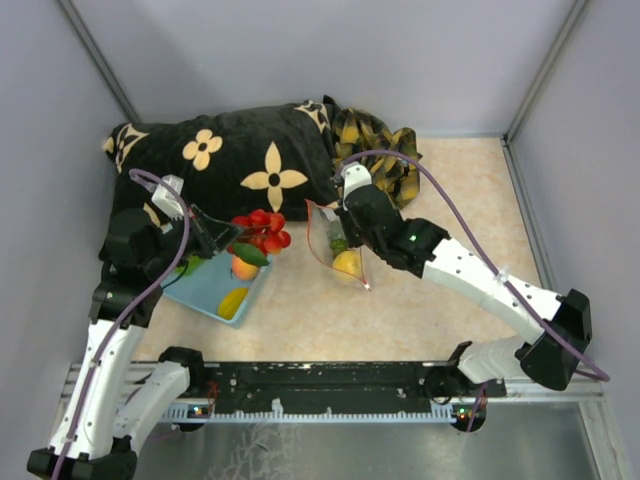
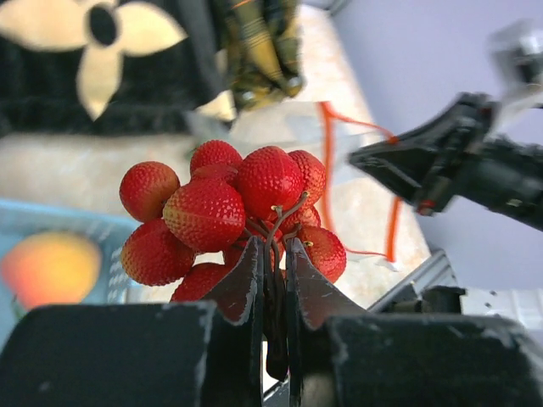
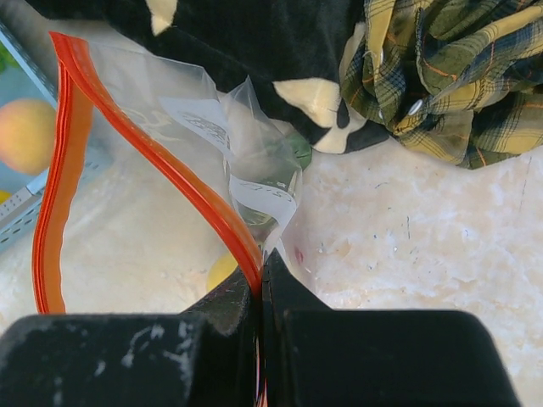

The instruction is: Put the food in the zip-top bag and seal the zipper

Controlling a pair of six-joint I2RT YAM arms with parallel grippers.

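Only close-up, left tool (image 2: 273, 250) pinches red berries (image 2: 222, 208) by stem.

The berries (image 2: 229, 212) are bright red and pebbled, on brown stalks. The basket (image 1: 205, 292) is light blue, with an orange-yellow fruit (image 1: 244, 267) and a yellow piece (image 1: 232, 302) in it. Right of the basket, the zip-top bag (image 3: 254, 157) is clear, its zipper (image 3: 170, 168) red-orange. Behind the basket are a black cloth (image 1: 250, 150) with cream flowers and a yellow-green plaid cloth (image 1: 380, 140)

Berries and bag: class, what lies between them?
Nothing but a bare stretch of table separates the berries from the bag. The top view shows this best.
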